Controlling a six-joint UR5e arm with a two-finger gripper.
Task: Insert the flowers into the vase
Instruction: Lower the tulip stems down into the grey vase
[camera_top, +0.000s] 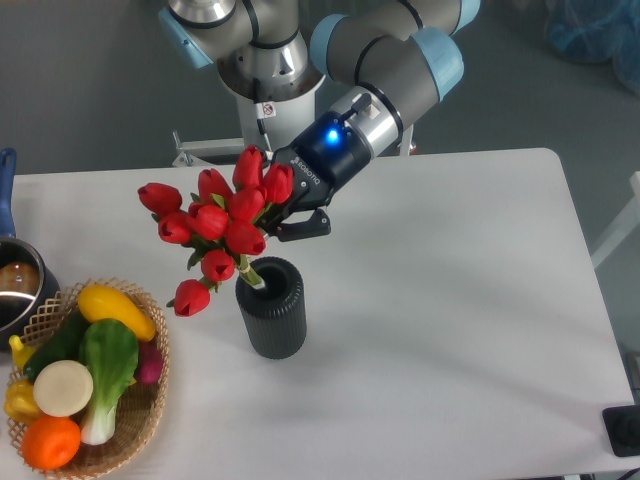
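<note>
The flowers (225, 215), a bunch of red tulip buds with green leaves, lean to the left above the vase (271, 315). Their pale stems reach down towards its round mouth. The vase is a dark ribbed cylinder standing upright on the white table (450, 300). My gripper (283, 218) comes in from the upper right, just above the vase's mouth, and is shut on the bunch right below the buds. The buds hide most of its fingers; one black finger (308, 224) shows to the right of them.
A wicker basket (146, 418) of toy vegetables sits at the front left, close to the vase. A dark pot (14, 283) stands at the left edge. The arm's base (262, 70) rises behind the table.
</note>
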